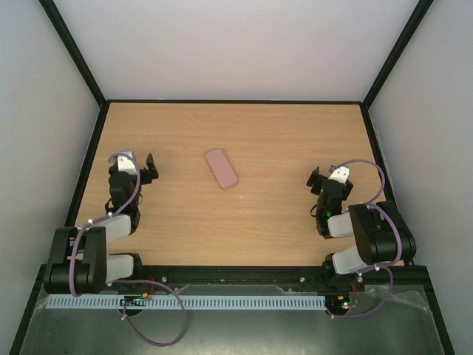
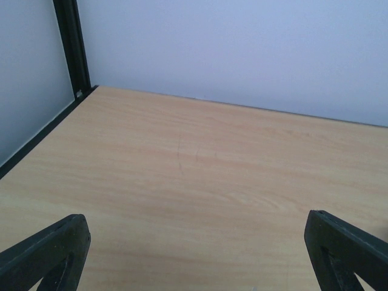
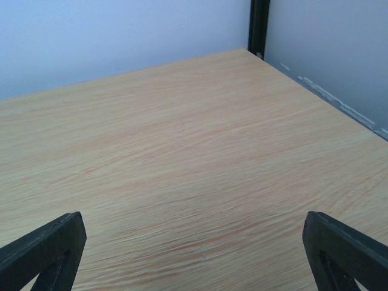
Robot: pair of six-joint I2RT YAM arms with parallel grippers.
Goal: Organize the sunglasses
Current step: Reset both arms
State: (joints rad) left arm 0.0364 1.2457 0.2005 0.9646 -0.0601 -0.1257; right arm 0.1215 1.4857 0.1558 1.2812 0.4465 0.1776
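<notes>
Top view: case (image 1: 221, 168) lying on table (image 1: 259, 133) mid-width, nearer far edge; wrist views showing wood, pale walls and black frame. Left gripper (image 1: 150, 168), right gripper (image 1: 315, 180) hovering near side edges, fingers spread apart.

Bright even light, soft shadows, slight blur
</notes>
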